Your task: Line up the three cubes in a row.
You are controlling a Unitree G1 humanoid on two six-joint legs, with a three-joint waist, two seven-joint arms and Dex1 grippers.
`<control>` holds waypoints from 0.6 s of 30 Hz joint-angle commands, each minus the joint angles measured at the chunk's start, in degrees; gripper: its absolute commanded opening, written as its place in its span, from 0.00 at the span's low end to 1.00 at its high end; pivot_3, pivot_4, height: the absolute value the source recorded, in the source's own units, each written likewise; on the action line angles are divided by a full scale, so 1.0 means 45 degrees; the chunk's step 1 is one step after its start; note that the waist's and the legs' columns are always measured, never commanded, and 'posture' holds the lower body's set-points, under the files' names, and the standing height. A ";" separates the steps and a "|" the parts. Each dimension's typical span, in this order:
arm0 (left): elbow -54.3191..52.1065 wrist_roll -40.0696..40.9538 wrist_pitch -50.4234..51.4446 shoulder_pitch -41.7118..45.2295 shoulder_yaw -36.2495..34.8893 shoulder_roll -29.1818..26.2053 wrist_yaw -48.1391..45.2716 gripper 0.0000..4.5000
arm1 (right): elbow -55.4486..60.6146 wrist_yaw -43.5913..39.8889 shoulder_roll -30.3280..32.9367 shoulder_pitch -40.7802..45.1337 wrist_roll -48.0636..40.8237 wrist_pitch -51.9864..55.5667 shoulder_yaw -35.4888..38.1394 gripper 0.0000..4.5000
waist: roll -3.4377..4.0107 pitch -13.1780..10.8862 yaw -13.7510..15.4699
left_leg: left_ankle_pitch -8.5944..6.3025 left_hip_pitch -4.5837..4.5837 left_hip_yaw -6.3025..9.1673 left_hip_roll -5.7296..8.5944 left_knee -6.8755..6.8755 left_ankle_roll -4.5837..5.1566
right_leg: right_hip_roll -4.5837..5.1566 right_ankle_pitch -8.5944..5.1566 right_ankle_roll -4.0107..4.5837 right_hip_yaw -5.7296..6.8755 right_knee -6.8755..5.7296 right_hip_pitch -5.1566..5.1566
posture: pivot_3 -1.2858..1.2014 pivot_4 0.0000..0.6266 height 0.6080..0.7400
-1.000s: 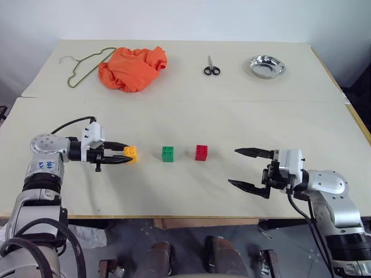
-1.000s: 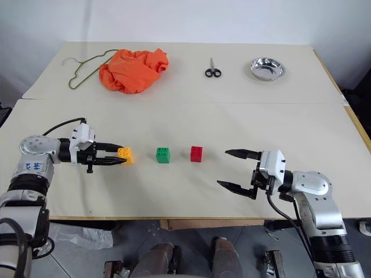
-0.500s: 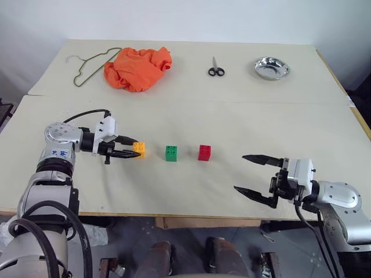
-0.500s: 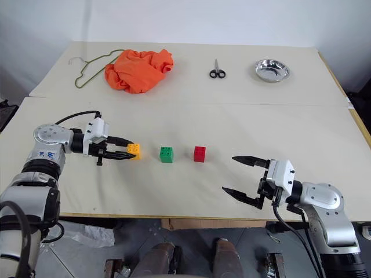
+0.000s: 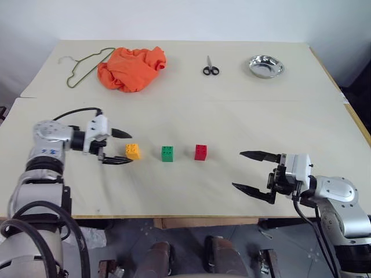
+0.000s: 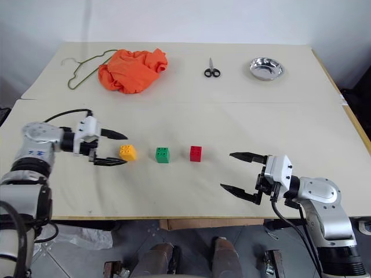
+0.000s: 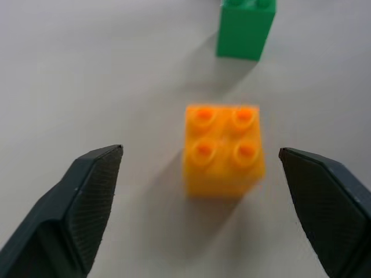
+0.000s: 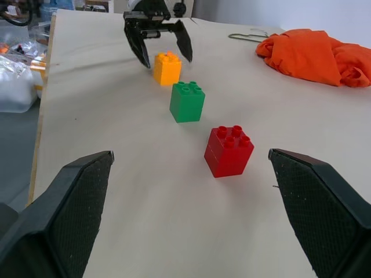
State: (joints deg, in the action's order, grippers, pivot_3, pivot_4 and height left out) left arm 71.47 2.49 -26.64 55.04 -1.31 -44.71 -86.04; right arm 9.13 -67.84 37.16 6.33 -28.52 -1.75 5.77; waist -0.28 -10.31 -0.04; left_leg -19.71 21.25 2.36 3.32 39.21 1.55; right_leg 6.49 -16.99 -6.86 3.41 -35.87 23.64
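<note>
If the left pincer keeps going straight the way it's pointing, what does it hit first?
Most likely the orange-yellow cube, which sits just ahead of the open left pincer. The green cube lies farther along that line.

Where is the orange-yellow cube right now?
In the left eye view the orange-yellow cube sits on the table at the left end of the row, beside the green cube, just in front of the open left claw.

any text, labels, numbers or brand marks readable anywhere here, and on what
Nothing can be read for certain.
Small blue marks on the grey housing of the left arm: too small and blurred to read.
The orange-yellow cube, green cube and red cube: studs on top, no lettering that can be made out.
The scissors, metal bowl, orange cloth and hanger: no visible text.
</note>
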 commanded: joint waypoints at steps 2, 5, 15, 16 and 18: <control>-0.2112 0.1934 0.0599 -0.1406 -0.0537 -0.1247 -0.1435 0.99 | -0.0436 -0.0734 0.0077 0.0782 -0.0520 -0.0051 0.0028 1.00 | 0.0001 0.0000 -0.0036 | 0.0000 0.0000 0.0004 0.0000 0.0001 0.0000 | 0.0007 0.0000 0.0000 -0.0002 0.0000 0.0000 | 0.52 0.24 1.00; -0.4427 0.3392 0.1688 -0.3140 -0.1323 -0.2074 -0.1315 0.99 | -0.1118 -0.1526 0.0469 0.1405 -0.0687 0.0082 0.0095 1.00 | 0.0001 0.0000 -0.0038 | -0.0003 0.0003 0.0013 -0.0008 -0.0001 -0.0004 | 0.0042 0.0000 0.0002 -0.0056 0.0007 0.0002 | 0.52 0.24 1.00; -1.1319 0.5164 0.4318 -1.0059 -0.5364 -0.3018 0.1722 0.99 | -0.4379 -0.4170 0.1520 0.4534 -0.0259 -0.0286 -0.0190 1.00 | 0.0042 -0.0025 0.0032 | -0.0015 -0.0004 0.0037 -0.0051 -0.0007 -0.0027 | 0.0055 -0.0012 0.0024 -0.0124 0.0049 -0.0015 | 0.52 0.24 1.00; -1.1596 0.5194 0.4455 -1.0304 -0.5639 -0.2904 0.2167 0.99 | -0.4497 -0.4134 0.1427 0.4752 -0.0222 -0.0295 -0.0215 1.00 | 0.0043 -0.0025 0.0048 | -0.0015 -0.0003 0.0043 -0.0051 -0.0007 -0.0029 | 0.0055 -0.0013 0.0027 -0.0120 0.0052 -0.0015 | 0.52 0.24 1.00; -1.2025 0.5238 0.4511 -1.0649 -0.6123 -0.2684 0.2900 0.99 | -0.4713 -0.4067 0.1243 0.5183 -0.0094 -0.0299 -0.0348 1.00 | 0.0044 -0.0025 0.0032 | -0.0015 -0.0003 0.0045 -0.0050 -0.0007 -0.0030 | 0.0054 -0.0013 0.0028 -0.0119 0.0046 -0.0017 | 0.52 0.24 1.00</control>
State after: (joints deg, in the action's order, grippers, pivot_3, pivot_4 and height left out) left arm 20.29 24.64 -6.49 7.45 -25.68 -57.00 -75.75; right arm -12.17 -85.46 42.82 28.47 -28.88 -2.47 4.06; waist -0.08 -10.43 0.10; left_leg -19.78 21.24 2.54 3.10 39.18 1.42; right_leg 6.74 -17.04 -6.74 2.86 -35.66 23.57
